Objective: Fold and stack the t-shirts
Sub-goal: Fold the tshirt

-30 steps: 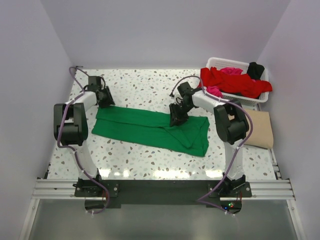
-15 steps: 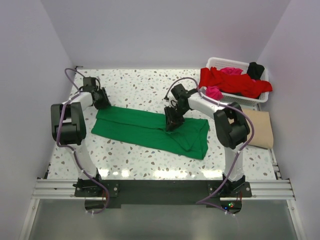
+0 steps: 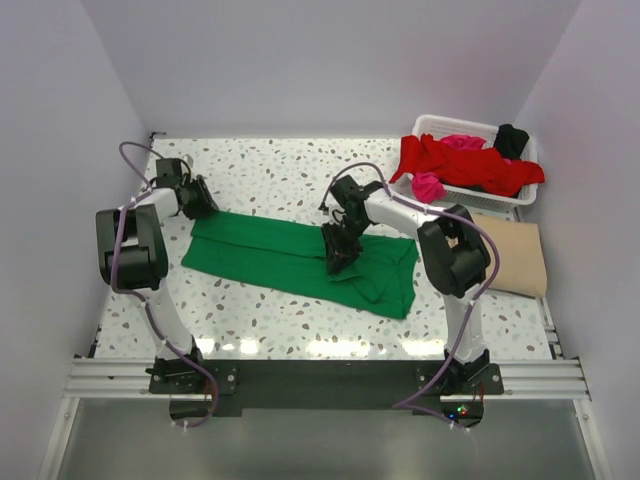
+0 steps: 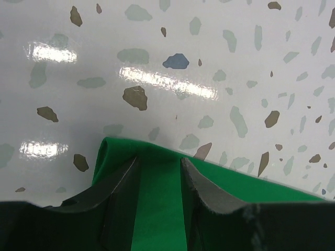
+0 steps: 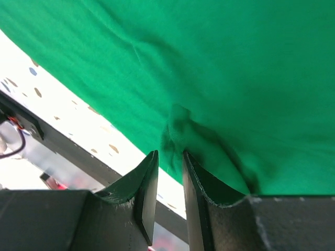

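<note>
1. Top: green t-shirt (image 3: 290,255) part-folded on the table (image 3: 290,180); tan t-shirt (image 3: 520,255) done, red t-shirt (image 3: 470,165) waiting in basket (image 3: 440,122).
2. Left wrist: left claw (image 4: 159,160) spread astride its corner.
3. Right wrist: right claw (image 5: 170,155) narrowed at a pucker; grip unclear.

- The left arm (image 3: 130,245) and the right arm (image 3: 455,250) are each showing white link shells joined by bulky black joint housings.
- A purple-grey cable (image 3: 122,155) is looping along the left arm, and a matching second cable (image 3: 360,167) is arching over the right arm.
- The left claw (image 4: 159,162) is showing two matte black fingers (image 4: 123,183) with curved inner faces.
- The right claw (image 5: 168,154) is showing black tapered fingers (image 5: 146,180) with pale, slightly rough edges.
- Both bases are sitting on a black plate (image 3: 320,378) across a silver rail (image 3: 110,378).
- Small coloured lights (image 3: 458,411) are glowing below the right base.
</note>
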